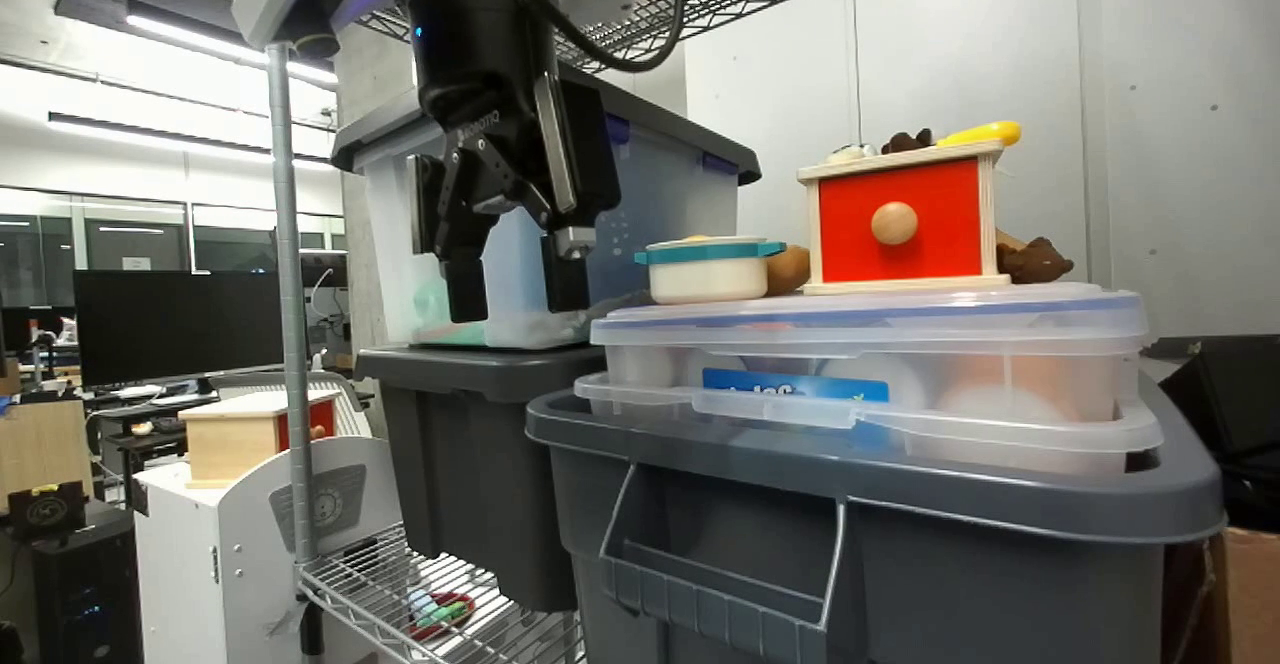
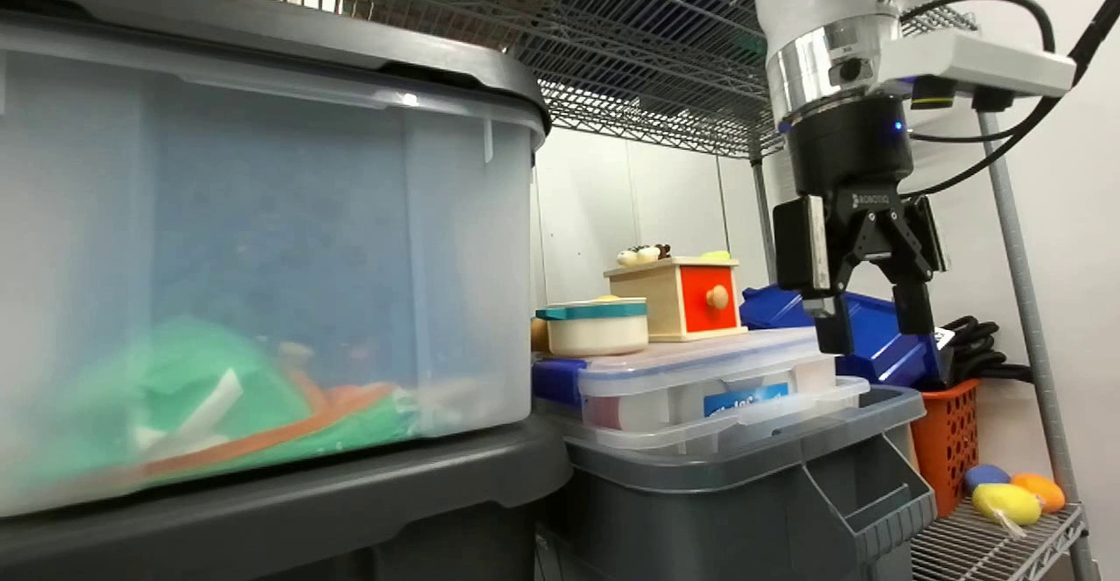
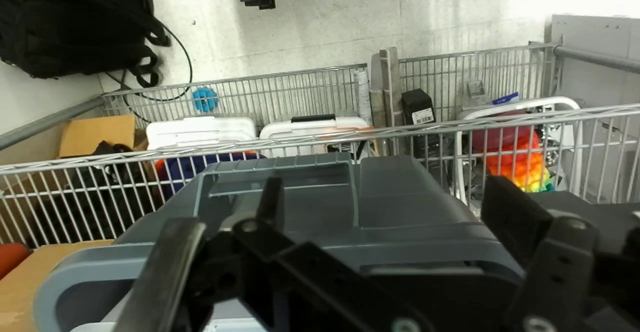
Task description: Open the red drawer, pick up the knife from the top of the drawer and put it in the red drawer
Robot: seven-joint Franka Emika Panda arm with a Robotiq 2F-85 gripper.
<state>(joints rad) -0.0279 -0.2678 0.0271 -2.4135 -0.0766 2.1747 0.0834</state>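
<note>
The knife [image 1: 985, 133] lies well apart from the wide-spread, empty gripper [image 1: 517, 286].

Both exterior views look roughly level, sharing red drawer [image 1: 940, 231] and gripper [image 1: 517, 297]; wrist view looks down, close over grey tub [image 3: 400, 204].

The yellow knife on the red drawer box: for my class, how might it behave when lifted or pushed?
The yellow knife is probably stiff: its end juts past the drawer box without drooping. It may roll or slip, since that end looks rounded and smooth.
</note>
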